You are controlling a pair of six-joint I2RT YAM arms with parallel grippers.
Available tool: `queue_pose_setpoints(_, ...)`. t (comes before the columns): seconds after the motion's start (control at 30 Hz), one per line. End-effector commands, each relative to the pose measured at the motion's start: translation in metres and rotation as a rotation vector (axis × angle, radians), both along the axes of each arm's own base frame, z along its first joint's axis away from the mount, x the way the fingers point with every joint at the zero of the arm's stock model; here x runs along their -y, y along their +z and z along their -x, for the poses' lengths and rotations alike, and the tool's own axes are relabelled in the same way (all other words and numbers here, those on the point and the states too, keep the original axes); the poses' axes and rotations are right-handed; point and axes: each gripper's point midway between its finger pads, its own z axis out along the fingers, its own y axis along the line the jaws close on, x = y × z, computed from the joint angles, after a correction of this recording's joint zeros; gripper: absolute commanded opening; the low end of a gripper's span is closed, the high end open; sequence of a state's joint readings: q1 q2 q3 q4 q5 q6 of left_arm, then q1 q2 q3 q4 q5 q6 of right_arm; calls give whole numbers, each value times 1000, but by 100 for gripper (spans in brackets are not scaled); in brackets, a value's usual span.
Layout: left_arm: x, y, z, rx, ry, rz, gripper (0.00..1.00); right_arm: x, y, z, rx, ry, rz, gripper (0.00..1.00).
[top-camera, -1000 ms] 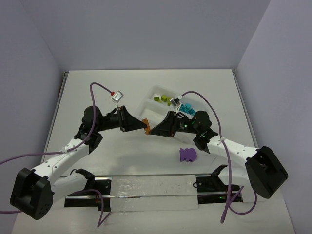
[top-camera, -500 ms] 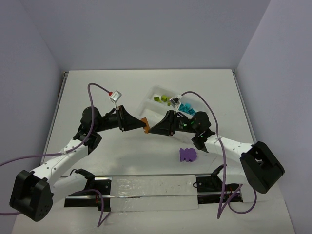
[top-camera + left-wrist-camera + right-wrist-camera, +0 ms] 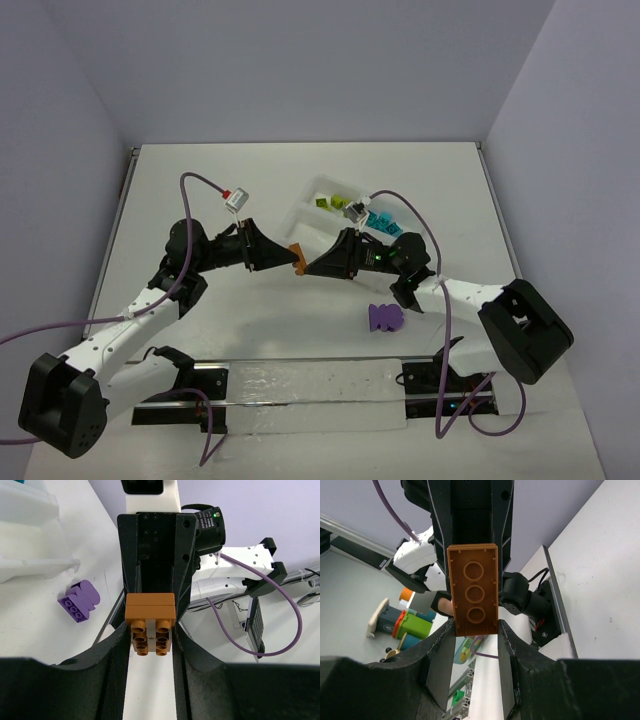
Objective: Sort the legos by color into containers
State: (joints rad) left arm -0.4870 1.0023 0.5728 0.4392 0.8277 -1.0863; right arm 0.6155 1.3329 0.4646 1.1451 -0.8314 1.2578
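Note:
An orange-brown lego clump (image 3: 297, 257) hangs above the table between my two grippers. My left gripper (image 3: 292, 260) is shut on its studded end (image 3: 150, 625). My right gripper (image 3: 310, 267) is shut on the other end, whose hollow underside (image 3: 473, 590) faces that camera. A purple lego clump (image 3: 384, 317) lies on the table near the right arm and also shows in the left wrist view (image 3: 79, 601). The white tray (image 3: 310, 215) holds lime green legos (image 3: 338, 204) in a far compartment and teal legos (image 3: 380, 220) in the one to its right.
A long clear strip with black brackets (image 3: 310, 385) lies along the near edge between the arm bases. Purple cables loop over both arms. The tray's edge (image 3: 35, 565) shows at the upper left of the left wrist view.
Both grippers stay joined on the orange-brown clump, which has shifted slightly left. The right arm's elbow has moved a little left and away from the near edge.

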Motion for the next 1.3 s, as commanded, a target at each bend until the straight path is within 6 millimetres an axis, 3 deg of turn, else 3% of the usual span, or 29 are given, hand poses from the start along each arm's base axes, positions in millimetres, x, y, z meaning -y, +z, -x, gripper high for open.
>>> queue_pose_setpoints(0.0,-1,22,14,115,-61,26,0,4,12,-10,18,-50,-53,0)
queue_pose_setpoints(0.27,-1,14,4,78,-25,-14,0,2,12,-15,25,-68,-33,0)
queue_pose_setpoints(0.4,0,6,-6,64,0,-74,0,1,-3,-31,51,-166,98,0)
queue_pose_setpoints(0.5,0,5,-7,60,-1,-81,0,8,-28,-45,70,-270,311,0)
queue_pose_setpoints(0.57,1,6,-6,62,-5,-81,0,13,-19,-49,151,-303,340,0)
queue_pose_setpoints(0.9,3,4,-9,53,-10,-82,0,19,-29,-57,164,-340,421,0)
queue_pose_setpoints(1.07,0,1,-13,39,24,-111,0,32,-37,-71,141,-443,516,0)
queue_pose_setpoints(1.27,-3,-6,-36,-16,120,-210,0,64,-42,-86,116,-612,655,0)
